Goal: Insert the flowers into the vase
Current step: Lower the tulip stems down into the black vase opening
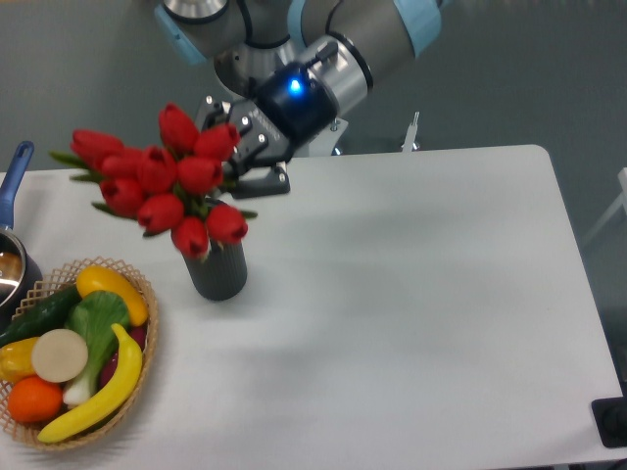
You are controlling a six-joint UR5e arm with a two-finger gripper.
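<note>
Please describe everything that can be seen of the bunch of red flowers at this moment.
The flowers are a bunch of about ten red tulip heads with a few green leaves between them. The heads point toward the left and toward the camera, and the bunch lies tilted in the air, off the table. The gripper holds it from the right, where the stems are hidden. The lowest heads hang before the mouth of the dark ribbed vase, covering it; whether any stem is inside cannot be told.

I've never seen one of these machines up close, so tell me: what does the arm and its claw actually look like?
The arm is built from thick round grey segments with light blue caps at the joints. Near its end sits a shiny silver ring with a glowing blue light. The gripper is black, with angular metal fingers dotted with small pale screws. The arm rises from a pale column behind the table.
</note>
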